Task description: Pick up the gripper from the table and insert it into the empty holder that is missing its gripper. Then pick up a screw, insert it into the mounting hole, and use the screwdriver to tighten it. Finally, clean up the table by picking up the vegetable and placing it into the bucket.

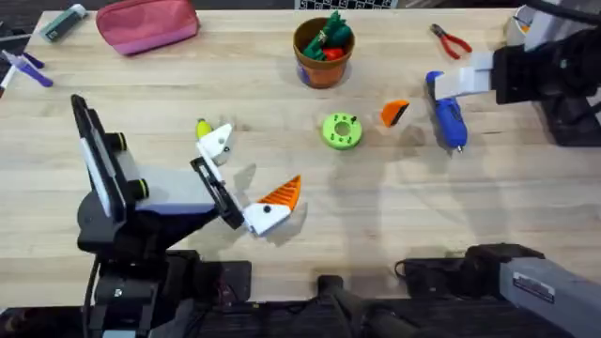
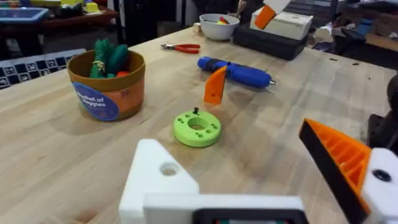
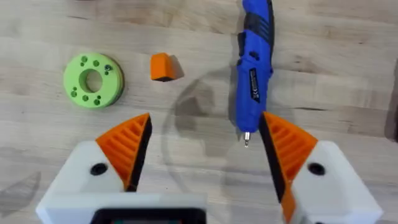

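I see loose gripper [image 3: 162,66], small orange wedge, on wooden desk [image 1: 282,84] upper centre, apart from my right claw [image 3: 205,155], spread wide; blue pen-shaped screwdriver [image 3: 255,62] just beside

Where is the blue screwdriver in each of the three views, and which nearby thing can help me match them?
Overhead: the screwdriver lies at the right of the table, under the right arm.
Left wrist: it lies past the loose orange gripper, before the red pliers.
Right wrist: it lies between the orange-padded fingers, higher up.
Shared landmark: the green disc.
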Available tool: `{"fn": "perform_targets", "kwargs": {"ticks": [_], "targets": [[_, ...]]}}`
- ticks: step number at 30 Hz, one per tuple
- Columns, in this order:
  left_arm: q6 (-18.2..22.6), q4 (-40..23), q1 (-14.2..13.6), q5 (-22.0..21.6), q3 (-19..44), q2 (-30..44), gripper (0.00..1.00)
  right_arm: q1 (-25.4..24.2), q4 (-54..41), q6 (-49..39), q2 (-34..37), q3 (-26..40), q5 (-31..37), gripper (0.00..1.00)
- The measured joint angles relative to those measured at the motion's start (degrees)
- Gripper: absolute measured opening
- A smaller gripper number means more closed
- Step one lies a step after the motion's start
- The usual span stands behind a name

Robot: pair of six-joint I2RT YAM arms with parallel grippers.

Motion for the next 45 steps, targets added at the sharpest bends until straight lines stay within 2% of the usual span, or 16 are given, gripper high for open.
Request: {"fn": "perform_targets", "kwargs": {"ticks": [6, 45], "targets": [[0.13, -0.15, 0.0, 1.36, 0.0, 0.01, 0.985, 0.0, 0.01, -0.02, 0.0, -0.02, 0.0, 0.992], [0.16, -0.28, 0.0, 2.21, 0.0, 0.0, 0.985, 0.0, -0.01, 0.0, 0.0, 0.0, 0.0, 0.994]]}}
